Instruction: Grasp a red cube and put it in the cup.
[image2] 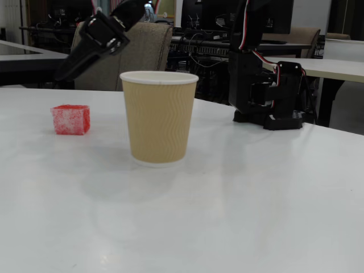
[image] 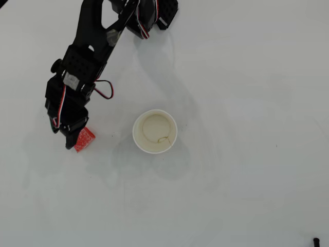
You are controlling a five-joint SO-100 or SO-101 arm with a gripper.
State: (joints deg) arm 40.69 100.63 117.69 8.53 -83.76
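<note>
Nearest the fixed view's camera stands the cup (image2: 158, 116) — a tan, ripple-walled paper cup with a white rolled rim, upright on the white counter (image2: 239, 205). From overhead its cream inside (image: 154, 131) is empty, so nothing has been delivered yet.

Further back and to the left in the fixed view, the red cube (image2: 71, 119) sits flat on the counter, well apart from the cup, untouched as far as I can judge.

Beyond it are my jaws (image2: 63, 73), raised above the cube and angled down toward it — there is clear air between my tip and the cube's top. Overhead, my jaws (image: 70, 144) overlap the cube's (image: 85, 140) left side, which I take to be height, not contact. Whether my jaws are spread or closed I cannot tell; both views show them as one dark wedge.

So the approach is nearly lined up, and the descent, the grasp, the carry to the cup and the drop are all left to do.
</note>
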